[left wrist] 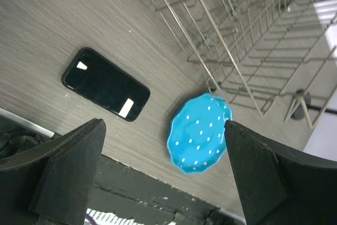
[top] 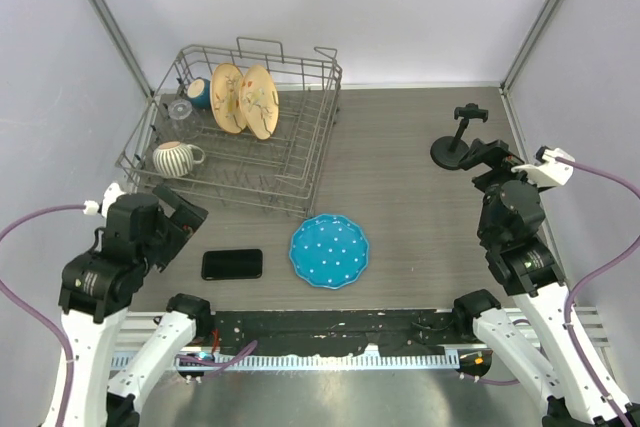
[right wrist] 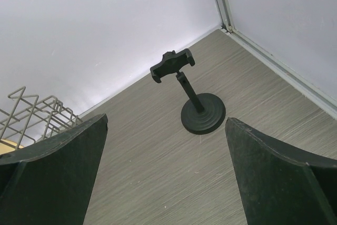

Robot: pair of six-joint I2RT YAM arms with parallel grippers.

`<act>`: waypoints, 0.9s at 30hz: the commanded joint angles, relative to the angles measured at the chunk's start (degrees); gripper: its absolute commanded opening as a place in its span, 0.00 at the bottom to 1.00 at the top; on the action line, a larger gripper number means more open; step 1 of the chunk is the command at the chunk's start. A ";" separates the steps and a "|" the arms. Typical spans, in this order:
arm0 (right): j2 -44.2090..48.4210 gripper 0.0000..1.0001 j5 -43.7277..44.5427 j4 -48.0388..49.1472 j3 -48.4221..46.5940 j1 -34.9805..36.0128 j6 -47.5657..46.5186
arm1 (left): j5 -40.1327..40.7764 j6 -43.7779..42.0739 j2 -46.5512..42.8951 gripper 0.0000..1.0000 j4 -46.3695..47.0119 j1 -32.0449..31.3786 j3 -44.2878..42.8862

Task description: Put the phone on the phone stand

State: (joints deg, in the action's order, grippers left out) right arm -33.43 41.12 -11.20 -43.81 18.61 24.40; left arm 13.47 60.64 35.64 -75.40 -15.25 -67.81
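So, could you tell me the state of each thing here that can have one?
phone: lying flat on the table, screen dark, not held.
phone stand: upright, clamp empty.
left gripper: open, empty.
right gripper: open, empty.
blue plate: flat on the table, nothing on it.
yellow plates: standing on edge in the dish rack.

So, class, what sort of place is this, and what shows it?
Probably a robot test cell staged as a kitchen counter: plain white walls box in the table, two robot arms are bolted at its edge, and a dish rack holds plates.
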 commanded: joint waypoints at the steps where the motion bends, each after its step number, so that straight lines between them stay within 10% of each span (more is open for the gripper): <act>1: -0.41 0.99 1.42 1.10 -0.40 0.20 1.61 | 8.22 7.46 6.36 1.00 -18.02 0.22 -2.95; 15: 0.82 0.99 2.91 1.09 0.39 0.11 1.79 | -5.47 28.11 11.56 1.00 -6.35 1.00 17.70; 27: 1.09 0.99 2.47 1.62 0.92 0.20 1.79 | -9.35 27.68 22.72 1.00 -0.02 12.17 20.00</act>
State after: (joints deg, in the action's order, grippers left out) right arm -32.97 42.35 -11.81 -43.05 18.65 25.50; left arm 4.91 87.66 57.28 -76.47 -5.54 -48.05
